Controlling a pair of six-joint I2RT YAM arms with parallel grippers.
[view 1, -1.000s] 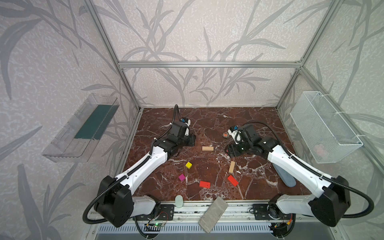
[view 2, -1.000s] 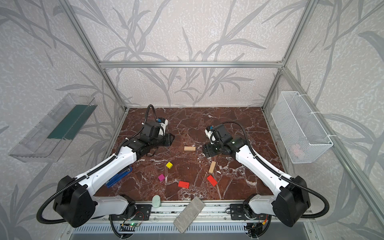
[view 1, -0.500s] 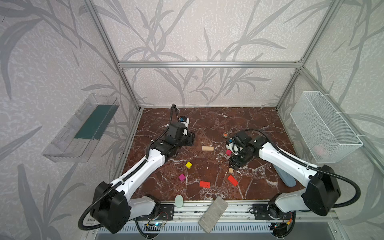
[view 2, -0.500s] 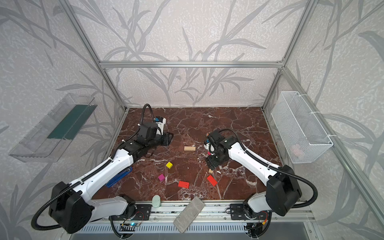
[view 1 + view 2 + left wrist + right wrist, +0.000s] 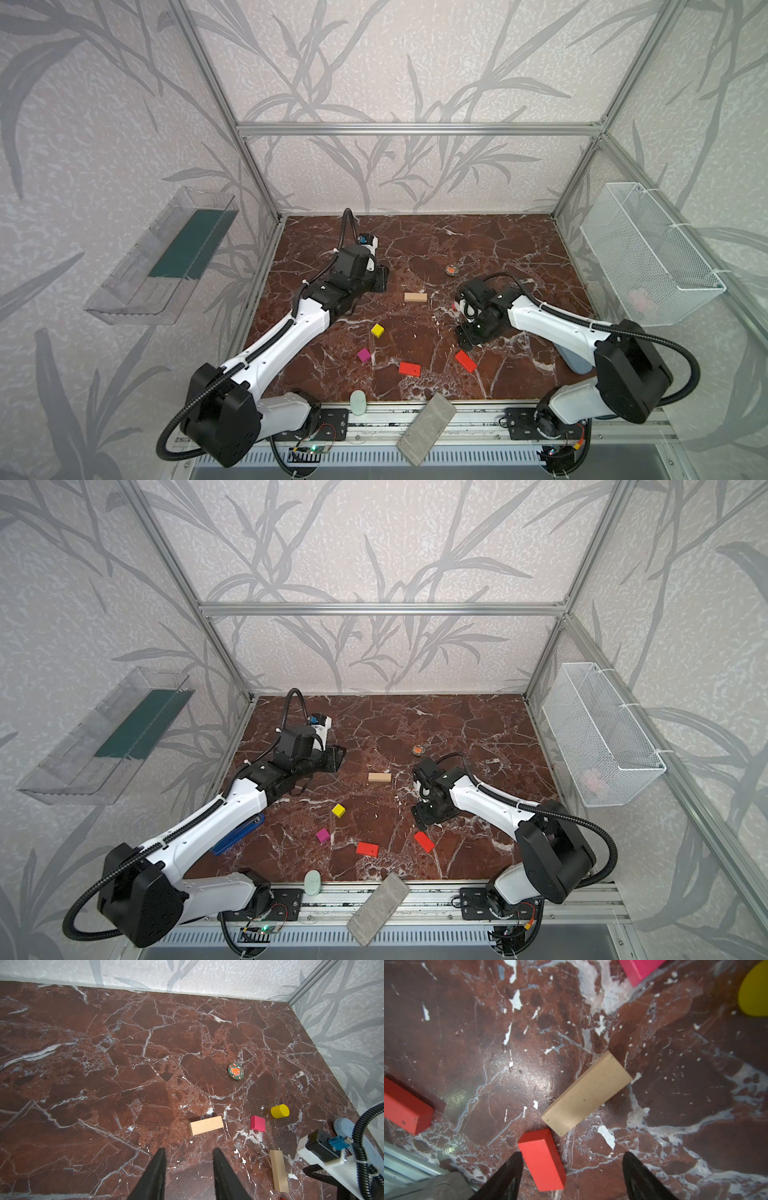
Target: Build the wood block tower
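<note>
1. Small wood blocks, among them a yellow cube (image 5: 377, 330) and a magenta cube (image 5: 363, 354), are lying scattered and apart on the marble surface (image 5: 457, 241). No tower is standing yet.
2. The right gripper (image 5: 572, 1154) is hovering wide open and empty above a tan bar (image 5: 586, 1094) and a red block (image 5: 542, 1159).
3. The left gripper (image 5: 188, 1159) is pointing toward a second tan bar (image 5: 206, 1125), its jaws parted and holding nothing.
4. The bars are looking light, stiff and smooth. Gripping one across its narrow width at mid-length seems safest.

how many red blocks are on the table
2. One red block lies flat near the front centre; the second red block lies just right of it, near the open right gripper. The arms could hide more.
</note>
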